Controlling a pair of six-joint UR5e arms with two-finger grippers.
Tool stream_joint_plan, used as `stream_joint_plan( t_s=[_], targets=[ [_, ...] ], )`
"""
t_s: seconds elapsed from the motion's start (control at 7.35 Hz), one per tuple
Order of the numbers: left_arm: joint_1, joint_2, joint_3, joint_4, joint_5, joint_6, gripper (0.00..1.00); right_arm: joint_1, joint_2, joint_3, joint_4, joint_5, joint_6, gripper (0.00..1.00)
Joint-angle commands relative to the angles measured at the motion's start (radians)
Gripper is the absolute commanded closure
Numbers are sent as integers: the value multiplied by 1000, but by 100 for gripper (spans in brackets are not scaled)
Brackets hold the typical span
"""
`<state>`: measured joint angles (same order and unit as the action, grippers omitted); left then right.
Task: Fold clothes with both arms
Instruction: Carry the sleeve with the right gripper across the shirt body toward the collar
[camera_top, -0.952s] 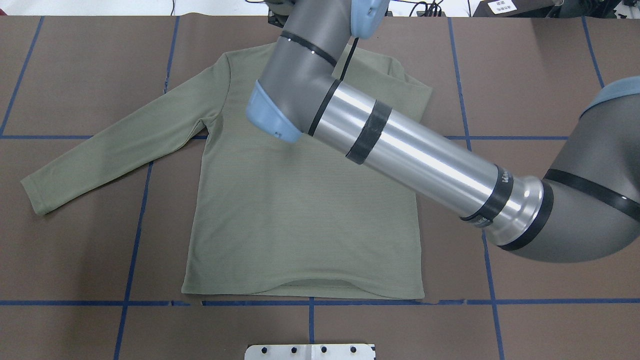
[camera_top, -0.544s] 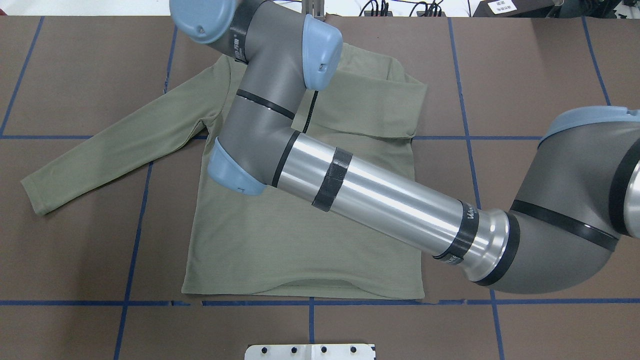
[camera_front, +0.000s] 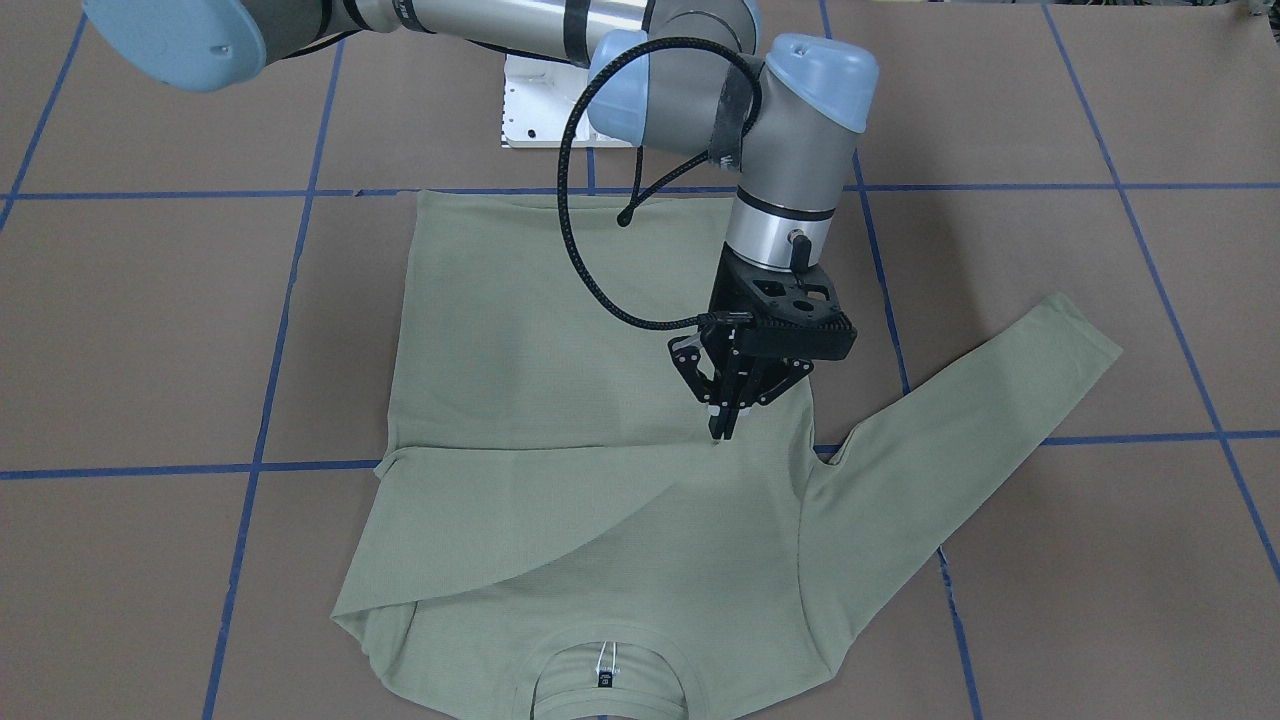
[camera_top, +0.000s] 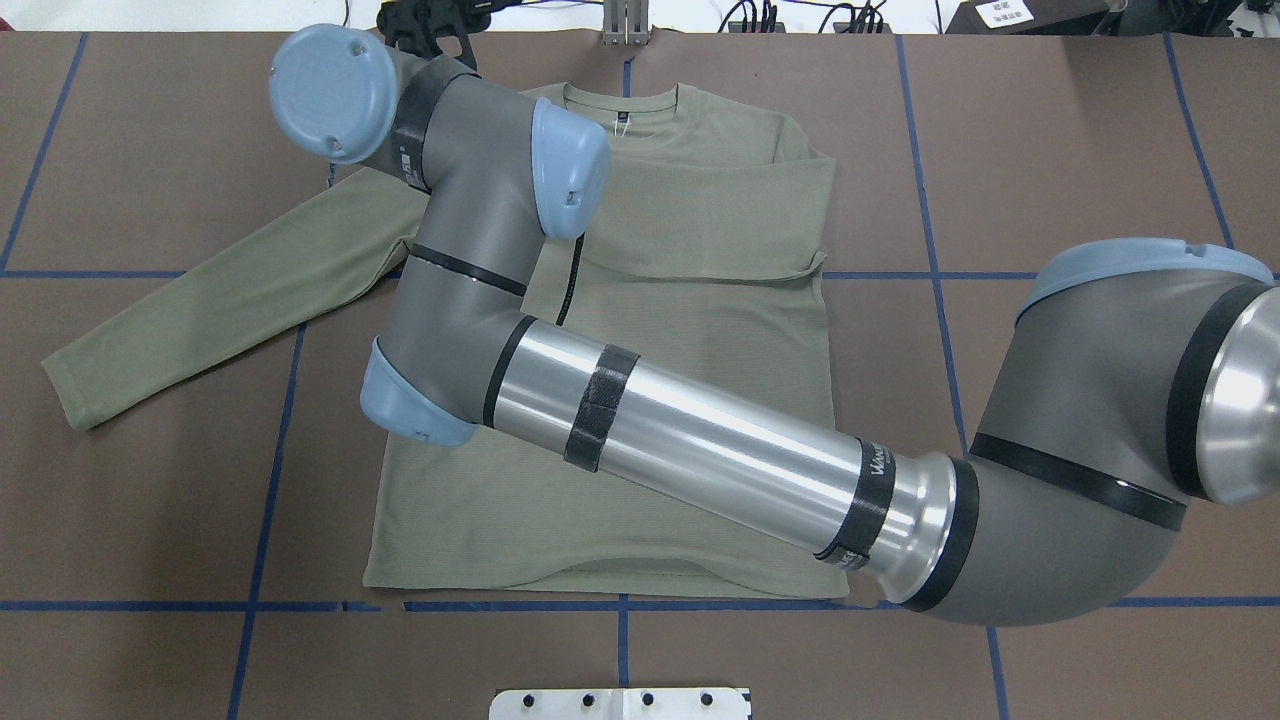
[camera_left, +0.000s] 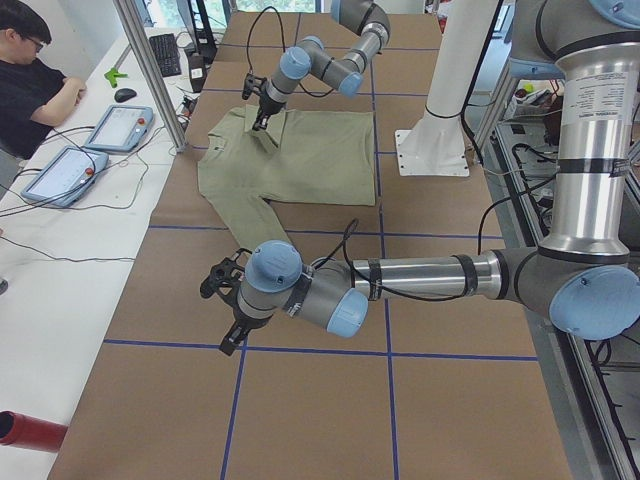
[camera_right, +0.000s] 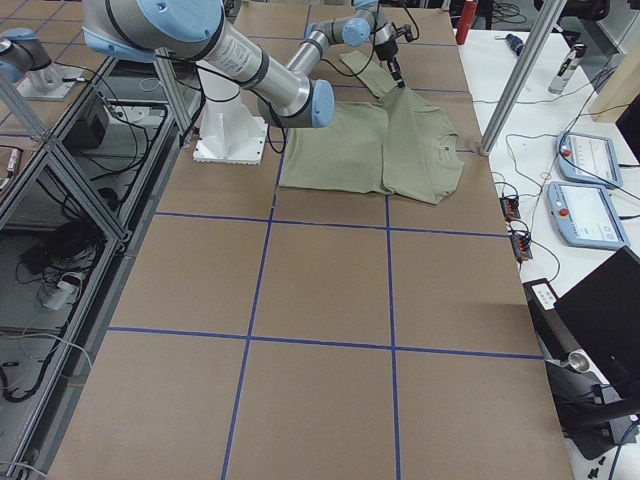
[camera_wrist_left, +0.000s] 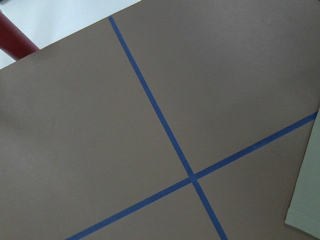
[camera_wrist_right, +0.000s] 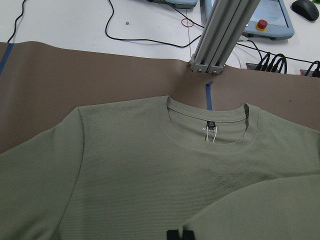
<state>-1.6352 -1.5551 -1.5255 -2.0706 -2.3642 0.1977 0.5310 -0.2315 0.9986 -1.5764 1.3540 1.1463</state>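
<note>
Item: shirt (camera_front: 540, 330), flat mid-table (camera_front: 150, 330), collar toward the operators' edge. I judge it soft, light and limp, and it is best taken by cuffs or hem corners. Right gripper (camera_front: 722, 428) is pinched narrow on the folded sleeve's cuff. Left gripper (camera_left: 222, 305): empty; how far open, I cannot tell.

Bright, even light from overhead fills every view. Shadows on the shirt (camera_front: 520, 330) and brown surface (camera_top: 1050, 130) are faint and soft-edged. A white glare streak runs along the silver tube of the right arm (camera_top: 700, 445). Focus is sharp throughout.
</note>
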Motion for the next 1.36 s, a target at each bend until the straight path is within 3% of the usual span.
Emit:
stream_joint_plan(
  t_s=[0.0, 0.14, 0.27, 0.68, 0.82, 0.95, 1.22],
  targets=[
    [0, 1, 7, 0, -25, 0, 0, -13, 36, -41, 15, -19, 7, 100],
    [0, 1, 7, 0, -38, 0, 0, -13, 52, -84, 66, -21, 19, 39],
    [-2, 1, 5, 0, -40, 2, 0, -11, 55, -115, 116, -24, 29, 10],
    [0, -3, 2, 0, -38, 0, 0, 4, 80, -118, 118, -18, 36, 1],
    [5, -35, 2, 0, -36, -7, 0, 36, 74, -118, 112, 73, 30, 1],
    [5, -68, 10, 0, -38, -12, 0, 96, 57, -104, 43, 255, 35, 1],
    [12, -57, 17, -98, -64, -53, 0, 249, -82, 54, -27, 519, -91, 1]
  ],
)
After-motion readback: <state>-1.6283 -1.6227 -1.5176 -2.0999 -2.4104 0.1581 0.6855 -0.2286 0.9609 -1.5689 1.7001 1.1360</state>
